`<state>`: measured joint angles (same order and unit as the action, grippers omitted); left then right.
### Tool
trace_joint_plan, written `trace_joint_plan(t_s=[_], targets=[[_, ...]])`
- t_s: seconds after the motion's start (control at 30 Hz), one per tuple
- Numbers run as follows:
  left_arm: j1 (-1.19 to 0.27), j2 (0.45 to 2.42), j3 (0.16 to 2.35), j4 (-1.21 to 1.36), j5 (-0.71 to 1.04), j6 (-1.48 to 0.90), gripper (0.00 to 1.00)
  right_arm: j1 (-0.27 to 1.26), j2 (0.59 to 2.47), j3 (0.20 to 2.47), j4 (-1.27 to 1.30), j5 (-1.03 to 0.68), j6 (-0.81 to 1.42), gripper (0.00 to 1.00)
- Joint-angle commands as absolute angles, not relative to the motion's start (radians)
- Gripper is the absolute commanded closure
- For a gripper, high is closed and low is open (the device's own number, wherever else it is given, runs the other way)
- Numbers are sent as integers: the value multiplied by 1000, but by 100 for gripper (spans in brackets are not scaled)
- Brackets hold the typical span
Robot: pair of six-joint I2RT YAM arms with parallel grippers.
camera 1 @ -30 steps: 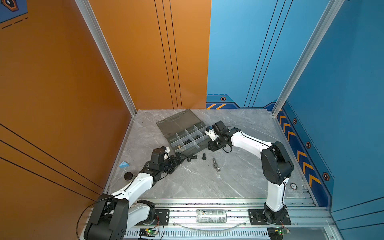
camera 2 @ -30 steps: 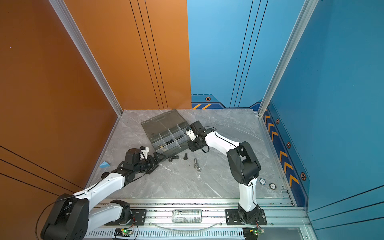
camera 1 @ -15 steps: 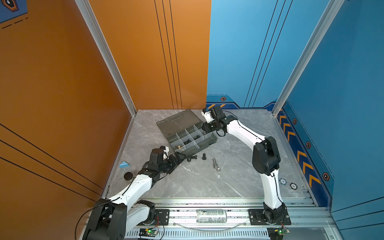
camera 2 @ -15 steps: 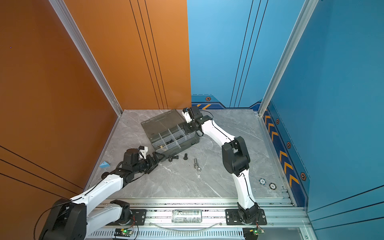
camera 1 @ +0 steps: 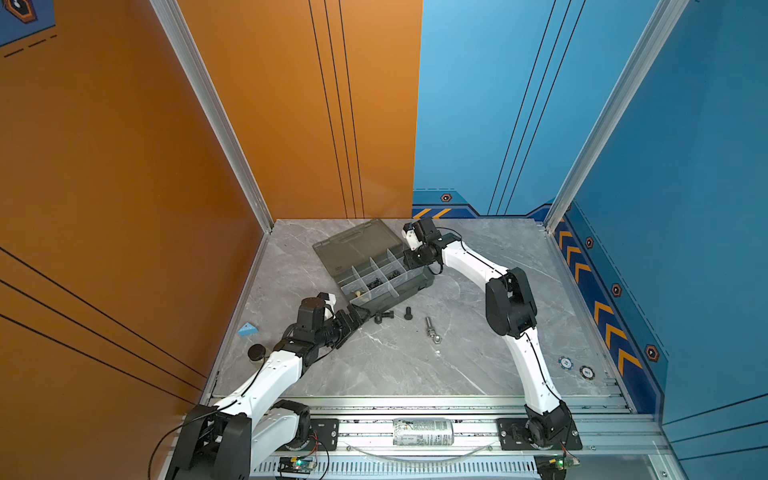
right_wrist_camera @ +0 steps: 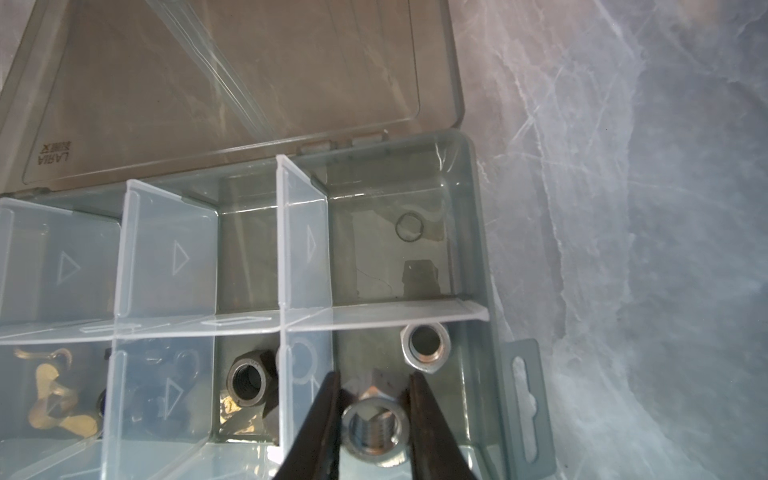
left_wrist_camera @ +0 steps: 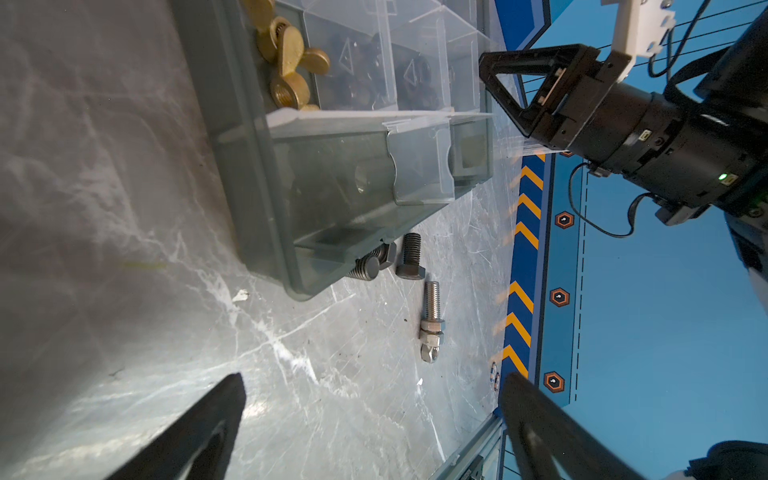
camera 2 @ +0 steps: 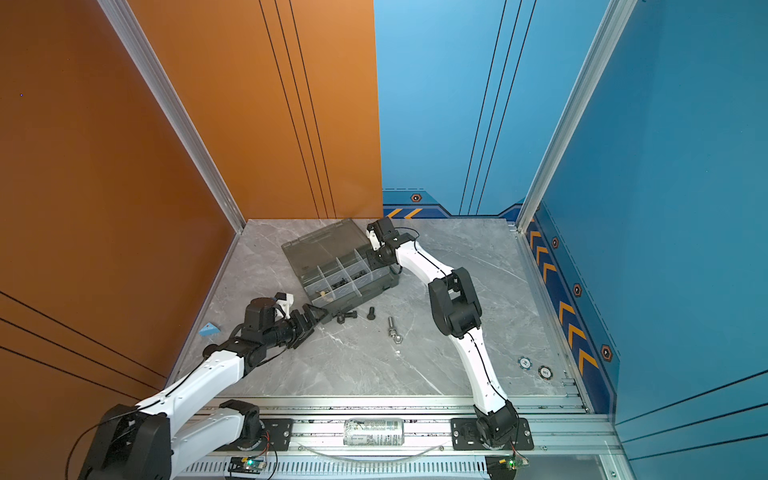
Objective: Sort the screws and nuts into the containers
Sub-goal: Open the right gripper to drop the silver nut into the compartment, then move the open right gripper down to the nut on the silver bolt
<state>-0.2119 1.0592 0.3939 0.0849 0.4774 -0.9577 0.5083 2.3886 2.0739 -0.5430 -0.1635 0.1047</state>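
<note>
One grey marbled table (camera 1: 374,365) carries everything, and on it, toward the back, sits the smoky organizer box (camera 1: 419,286) with its lid (camera 1: 357,245) folded flat open behind it. The right gripper (right_wrist_camera: 374,376) reaches over the box's right end, its jaws clamped on a silver nut (right_wrist_camera: 374,428) that hangs above the end compartment in the row away from the hinge. The left gripper (left_wrist_camera: 374,390) hovers low over the table at the box's near left corner, jaws wide apart and holding nothing. In both top views three black screws (camera 1: 383,317) lie on the table just in front of the box's front wall; in the left wrist view one of them seems to touch the wall. A longer silver screw (left_wrist_camera: 432,307) lies apart from them, nearer the front edge, with a nut threaded on it. Brass-coloured wing nuts (left_wrist_camera: 286,54) fill a compartment at the box's left end. A second silver nut (right_wrist_camera: 424,348) rests on the floor of the end compartment, and a black nut (right_wrist_camera: 248,382) lies beside the divider in the neighbouring one.
</note>
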Motion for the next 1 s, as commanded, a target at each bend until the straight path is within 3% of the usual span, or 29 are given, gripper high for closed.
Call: trace_joint_plan(t_s=[0.0,0.1,0.2,0.5,0.97], targets=[[-201,1051,408,70,497,-932,2,504,2392,2102,-581,-136,116,83],[-201,1055,408,74,498,-934,2,505,2383,2100,-592,-110,125,63],[-201,1057,410,72,499,-934,2,502,2363,2098,-606,-111,127,57],[-198,1047,409,75,501,-932,2,499,2206,1991,-629,-160,87,53],[-186,1035,395,87,503,-937,2,519,1827,1442,-676,-213,112,50]])
